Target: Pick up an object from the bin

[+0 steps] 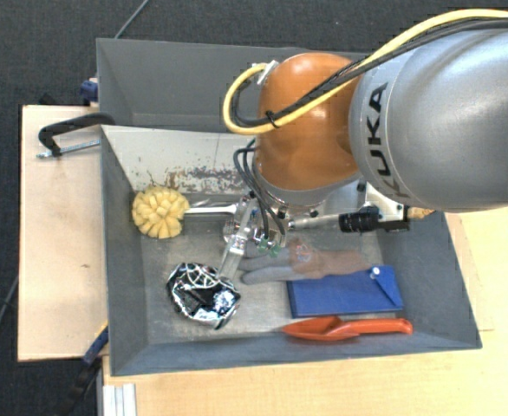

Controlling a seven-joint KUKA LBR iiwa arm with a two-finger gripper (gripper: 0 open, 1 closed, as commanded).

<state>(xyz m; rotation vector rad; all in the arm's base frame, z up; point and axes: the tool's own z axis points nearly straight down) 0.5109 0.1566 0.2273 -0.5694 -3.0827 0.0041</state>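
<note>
Camera view from above the bin. My arm (pixel 445 102), a broad silver-grey body, enters from the right and covers the far right part of the scene; its rounded orange cover (pixel 310 120) sits over the back middle of the bin. The grey metal bin (pixel 124 258) has sloping walls and a flat floor on which the loose things lie apart, not heaped. Along the front right lies a flat blue block (pixel 345 293), a small white dot at its far right corner. Just in front of it, against the front wall, lies a long orange-red tool (pixel 345 327), its wider end to the left. Behind the block, touching its far edge, lies a long grey-brown thing (pixel 315 263) whose kind I cannot make out. At the front left rests a crumpled black bundle (pixel 202 293) crossed with white lines. At the back left lies a brush (pixel 159 212) with a round pale-yellow head and a metal handle pointing right. My gripper (pixel 247 239) hangs over the middle of the floor, at the free end of that handle and just up and right of the black bundle. Whether it is spread or closed, I cannot tell.
</note>
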